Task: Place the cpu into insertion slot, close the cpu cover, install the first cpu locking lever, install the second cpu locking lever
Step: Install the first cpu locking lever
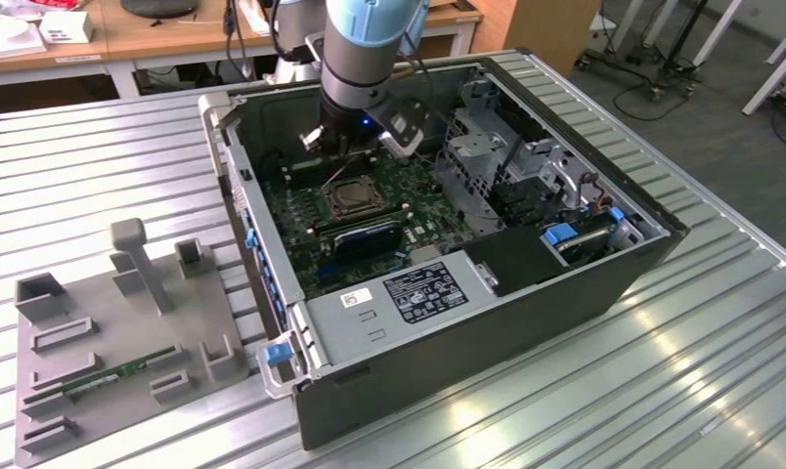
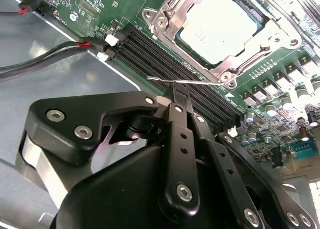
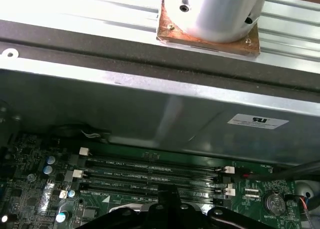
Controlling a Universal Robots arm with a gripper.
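Inside the opened computer case (image 1: 367, 322), the gripper (image 2: 181, 93) hovers by a thin locking lever (image 2: 187, 82)

Seated in the insertion slot (image 2: 165, 19), the cpu (image 2: 220, 26) shows through the window of the cpu cover (image 2: 250, 54), which lies flat over it; the jaws look pressed together, their tips just at the wire lever beside the black memory slots (image 2: 165, 59), apparently to work it. White labels sit on the case wall (image 3: 257, 121) and on the power supply (image 1: 419, 288); I leave their print unread
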